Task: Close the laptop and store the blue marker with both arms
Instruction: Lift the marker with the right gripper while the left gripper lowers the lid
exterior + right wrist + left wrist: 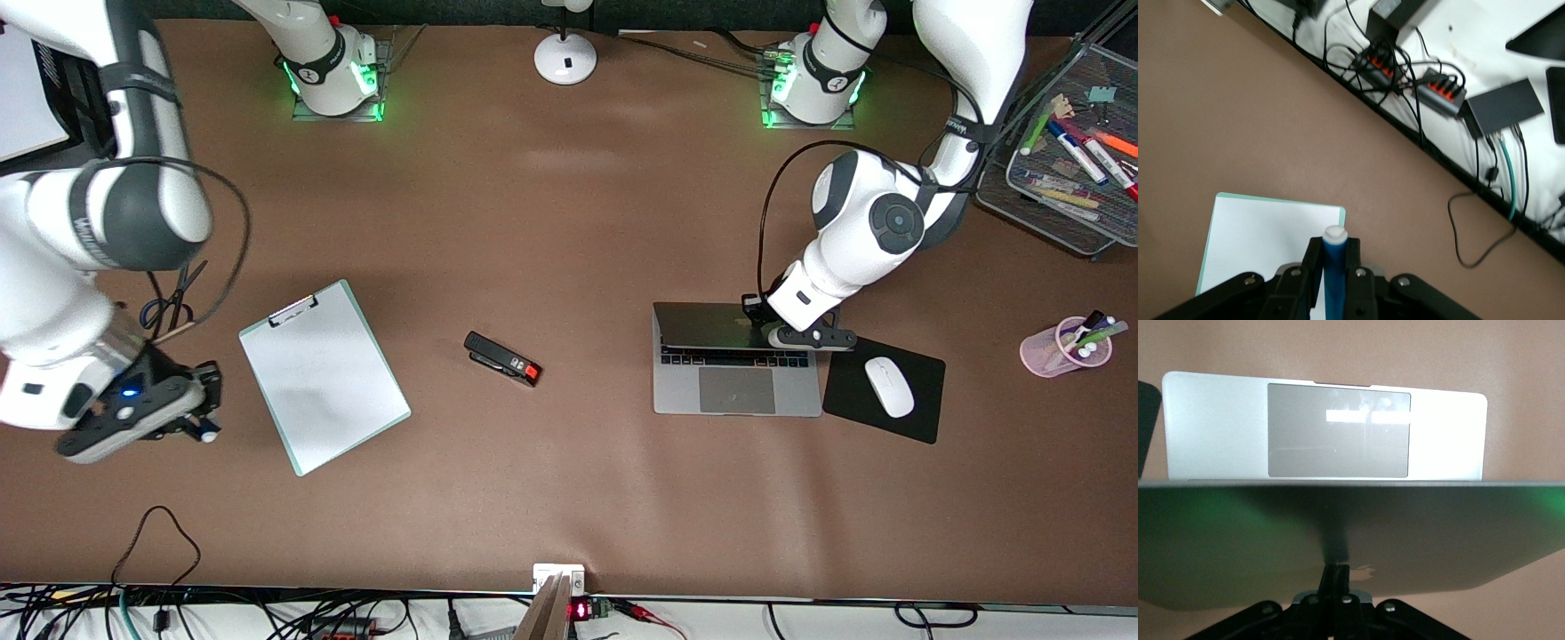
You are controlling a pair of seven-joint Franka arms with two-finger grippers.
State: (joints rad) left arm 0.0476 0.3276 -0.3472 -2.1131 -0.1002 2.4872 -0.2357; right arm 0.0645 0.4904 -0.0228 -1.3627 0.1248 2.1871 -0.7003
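Note:
The silver-grey laptop (738, 387) stands toward the left arm's end of the table, its lid (702, 324) tilted far down over the keyboard. My left gripper (766, 331) is shut, its fingertips pressed against the lid's back by the apple logo. In the left wrist view the lid (1238, 533) hangs over the keyboard, with the gripper (1337, 577) against it. My right gripper (203, 418) is shut on the blue marker (209, 435) above the table beside the clipboard. In the right wrist view the marker (1333, 263) stands between the fingers (1313, 257), whitish end outward.
A clipboard (322, 373) with white paper lies toward the right arm's end; its corner shows in the right wrist view (1271, 240). A black stapler (502, 358) lies mid-table. Scissors (173, 302), a mouse pad (925, 418) with a white mouse (889, 385), a pink cup (1062, 348) and a wire tray (1067, 151) stand around.

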